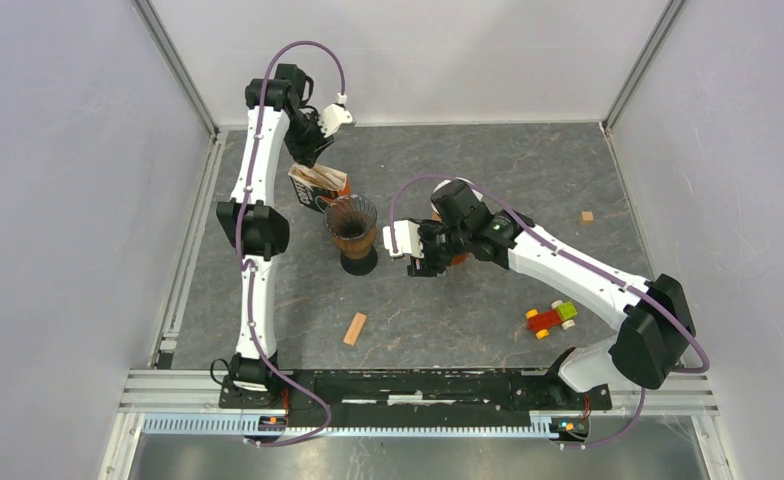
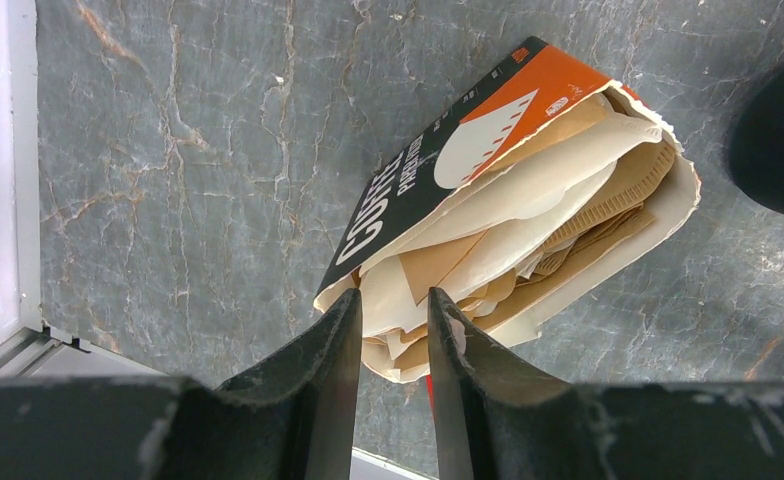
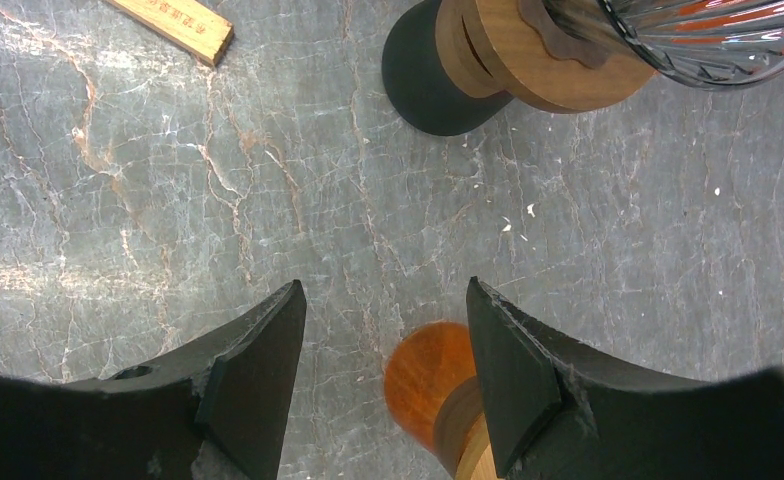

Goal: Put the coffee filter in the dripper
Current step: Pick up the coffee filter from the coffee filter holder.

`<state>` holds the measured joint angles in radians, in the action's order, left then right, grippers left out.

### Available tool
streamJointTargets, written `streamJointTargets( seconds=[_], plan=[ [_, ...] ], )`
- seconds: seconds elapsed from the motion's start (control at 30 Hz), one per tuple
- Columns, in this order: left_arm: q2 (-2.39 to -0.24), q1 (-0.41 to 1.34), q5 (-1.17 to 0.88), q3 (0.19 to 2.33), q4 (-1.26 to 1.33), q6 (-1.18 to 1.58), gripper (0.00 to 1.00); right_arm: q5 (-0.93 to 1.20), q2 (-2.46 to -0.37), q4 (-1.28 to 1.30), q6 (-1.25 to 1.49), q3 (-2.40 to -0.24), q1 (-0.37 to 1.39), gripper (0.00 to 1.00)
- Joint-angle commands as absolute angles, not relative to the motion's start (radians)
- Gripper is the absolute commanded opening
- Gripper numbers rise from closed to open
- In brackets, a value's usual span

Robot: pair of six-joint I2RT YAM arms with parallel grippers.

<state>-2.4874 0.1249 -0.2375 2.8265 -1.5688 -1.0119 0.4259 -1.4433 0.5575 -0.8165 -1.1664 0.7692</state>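
Observation:
An opened black-and-orange coffee filter pack lies on the table at the back left, with tan paper filters fanning out of its torn end. My left gripper hangs over that end, open by a narrow gap, its tips just above the filters' edges. The glass dripper, on a wooden collar and black base, stands right beside the pack. My right gripper hovers open to the dripper's right, nothing between its fingers.
An orange-based piece with a wooden collar stands under my right gripper, near its right finger. A wooden block lies in front of the dripper. A toy car and a small cube lie on the right. Enclosure walls surround the table.

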Motion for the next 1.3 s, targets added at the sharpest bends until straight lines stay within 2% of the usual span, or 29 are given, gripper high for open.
streamJointTargets(
  seconds=[0.0, 0.57, 1.27],
  plan=[
    [-2.462, 0.124, -0.251, 2.836, -1.647, -1.060, 0.37, 0.439, -1.438, 0.553, -0.833, -1.181, 0.764, 0.67],
    [-2.421, 0.110, -0.268, 2.773, -1.647, -1.069, 0.36, 0.437, -1.435, 0.549, -0.833, -1.173, 0.764, 0.67],
    [-2.485, 0.144, -0.277, 2.839, -1.647, -1.059, 0.36, 0.439, -1.449, 0.565, -0.833, -1.190, 0.764, 0.67]
  ],
)
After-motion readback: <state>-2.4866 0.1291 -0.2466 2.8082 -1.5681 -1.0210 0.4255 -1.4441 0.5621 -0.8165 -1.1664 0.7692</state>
